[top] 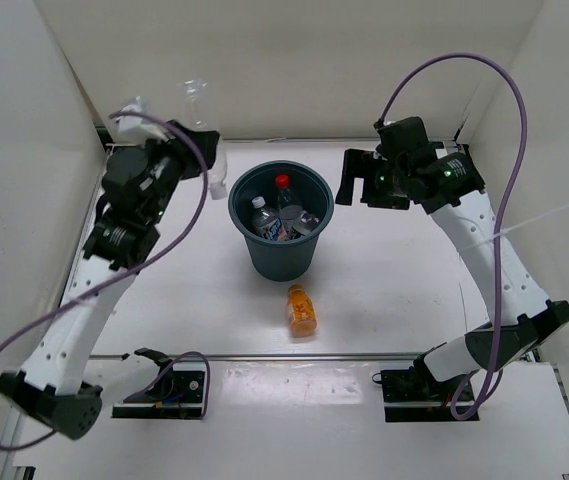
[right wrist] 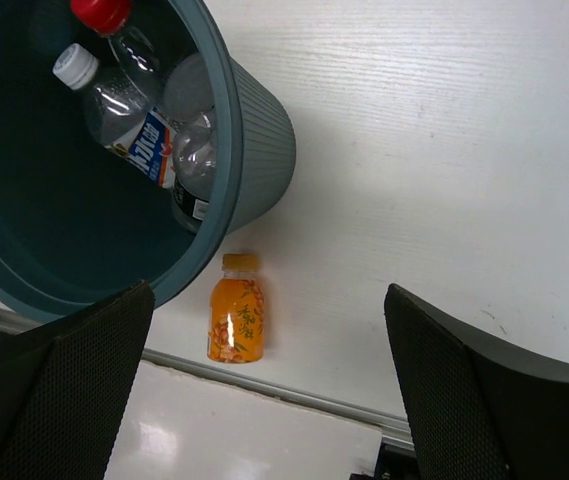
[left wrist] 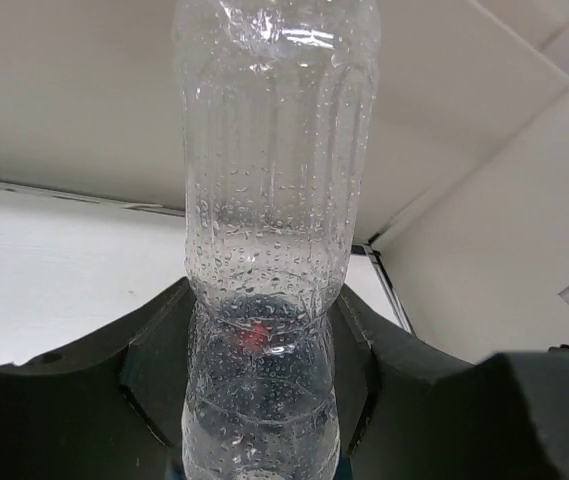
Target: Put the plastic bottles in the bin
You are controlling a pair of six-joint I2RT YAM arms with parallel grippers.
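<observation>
From above, the left gripper (top: 207, 155) sits by the back wall (top: 294, 60), left of the bin (top: 282, 262), and a clear bottle (top: 196, 102) pokes up past it. The right gripper (top: 356, 178) hangs just right of the rim, and the orange bottle (top: 302, 311) lies on the table (top: 404, 290) just in front of the bin, which holds a red-capped bottle (top: 282, 182) and others. At the left wrist, the droplet-covered clear bottle stands clamped between the fingers (left wrist: 144, 370). At the right wrist, the fingers (right wrist: 64, 400) gape wide on nothing, with the orange bottle lying beside the bin and a blue-label bottle (right wrist: 129, 125) inside it.
</observation>
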